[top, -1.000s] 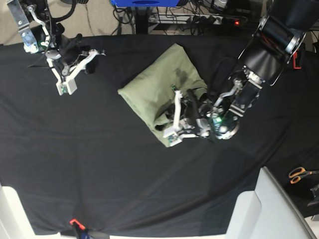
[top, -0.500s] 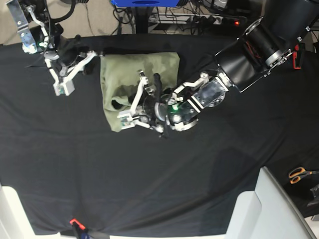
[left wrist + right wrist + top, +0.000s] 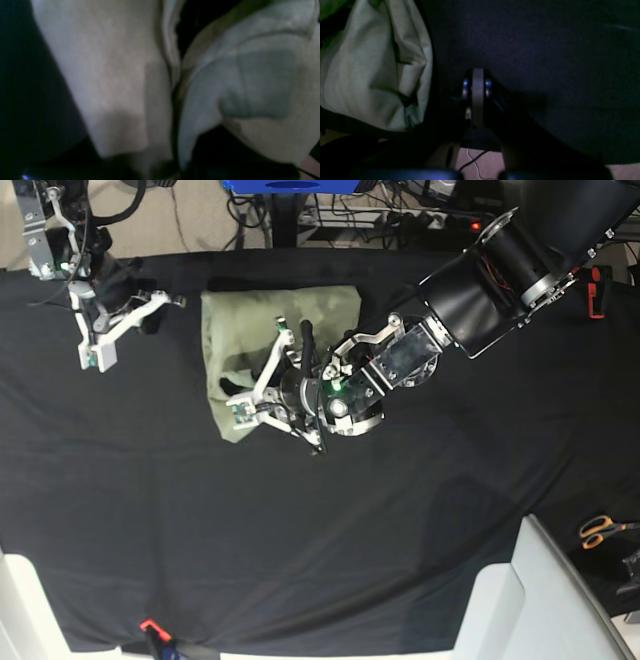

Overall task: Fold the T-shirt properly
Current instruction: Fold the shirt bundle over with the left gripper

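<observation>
The pale sage-green T-shirt (image 3: 250,320) lies folded in a rough rectangle at the back left of centre, with its lower left corner rumpled. My left gripper (image 3: 262,370) lies over its lower right part with its white fingers nearly shut. The left wrist view is filled by blurred folds of the shirt (image 3: 112,75), and no fingers show there. My right gripper (image 3: 130,330) is open and empty above the black cloth, left of the shirt and apart from it. In the right wrist view one grey finger (image 3: 477,95) shows, with the shirt's edge (image 3: 370,70) at the left.
The black cloth (image 3: 300,530) covers the whole table. Orange-handled scissors (image 3: 600,530) lie off the right edge. A white frame (image 3: 540,600) stands at the front right. A red clamp (image 3: 150,627) sits on the front edge. Cables lie behind the table.
My left arm has swept from the table's middle to the left, and the shirt moved and turned with it. My right gripper has shifted a little left and back.
</observation>
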{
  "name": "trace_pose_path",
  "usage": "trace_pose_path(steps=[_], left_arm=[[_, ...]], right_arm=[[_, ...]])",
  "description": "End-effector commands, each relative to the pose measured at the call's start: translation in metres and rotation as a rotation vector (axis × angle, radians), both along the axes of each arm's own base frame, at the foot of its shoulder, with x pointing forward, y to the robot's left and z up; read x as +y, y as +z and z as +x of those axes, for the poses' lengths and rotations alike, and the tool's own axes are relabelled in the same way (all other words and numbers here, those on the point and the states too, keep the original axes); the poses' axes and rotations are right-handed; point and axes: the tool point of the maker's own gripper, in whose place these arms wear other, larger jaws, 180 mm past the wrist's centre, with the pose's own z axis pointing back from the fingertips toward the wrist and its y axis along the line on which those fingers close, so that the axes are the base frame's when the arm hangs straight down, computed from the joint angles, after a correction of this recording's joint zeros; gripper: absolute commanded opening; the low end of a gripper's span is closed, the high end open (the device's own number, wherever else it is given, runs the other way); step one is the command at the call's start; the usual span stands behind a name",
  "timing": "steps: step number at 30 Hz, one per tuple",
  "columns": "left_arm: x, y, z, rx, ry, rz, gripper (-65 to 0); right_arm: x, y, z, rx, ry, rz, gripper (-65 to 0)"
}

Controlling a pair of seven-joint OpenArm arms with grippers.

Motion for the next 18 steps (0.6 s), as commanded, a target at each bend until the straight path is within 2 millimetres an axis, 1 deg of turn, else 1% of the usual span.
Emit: trace_pose_path(steps=[1,2,5,7,9,11,13,14,16,18], left_arm=[[-0.007,0.016,0.015,-0.040,-0.008,-0.022,-63.0],[-0.008,0.019,0.018,-0.051,-0.012,-0.024,-54.8],[-0.008,0.023,0.023,-0.064,-0.013,-0.024,-33.9],[-0.008,0.027,0.029,-0.077,-0.013,-0.022,-22.7],[-0.008,0.031,0.033,-0.087,-0.013,-0.024,-14.8],[-0.012,0.041,0.042,-0.111,-0.018,-0.036,-9.7],[-0.017,0.056,0.049,-0.147,-0.030,-0.058,-7.6],[-0.018,0.067,0.057,-0.170,-0.022,-0.066,-7.4],[-0.010,0.090,0.077,-0.206,0.046,-0.082,-7.4],[-0.005,0.124,0.094,-0.263,0.106,-0.125,-7.6]], right_arm=[[-0.001,0.007,0.006,-0.031,0.004,0.002,-65.0],[0.000,0.007,0.006,-0.031,0.004,0.004,-65.0],[0.000,0.007,0.006,-0.031,0.004,0.004,-65.0],[0.000,0.007,0.006,-0.031,0.006,0.005,-65.0],[0.000,0.007,0.006,-0.031,0.006,0.005,-65.0],[0.000,0.006,0.005,-0.030,0.006,0.005,-65.0],[0.000,0.006,0.005,-0.030,0.006,0.005,-65.0],[0.000,0.007,0.006,-0.031,0.006,0.005,-65.0],[0.000,0.008,0.008,-0.036,0.007,0.005,-65.0],[0.001,0.008,0.008,-0.037,0.007,0.006,-65.0]])
